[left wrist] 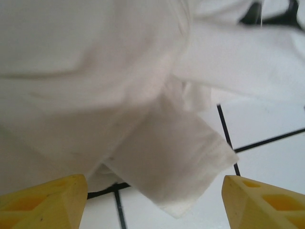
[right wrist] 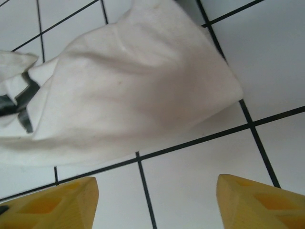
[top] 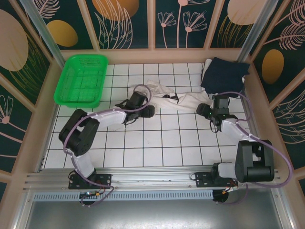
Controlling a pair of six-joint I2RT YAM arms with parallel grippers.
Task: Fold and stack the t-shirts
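Judging progress, I rate the task as well along: only the cream t-shirt is still unfolded and a stack exists. The cream t-shirt (top: 174,101) lies crumpled in a long strip at mid-table, with one loose corner flat on the tiled table (top: 157,143). The navy t-shirt (top: 224,72) lies folded on a white one in the far right corner. The left gripper (top: 148,112) and right gripper (top: 202,109) both have jaws spread wide, holding nothing, one at each end of the cream cloth
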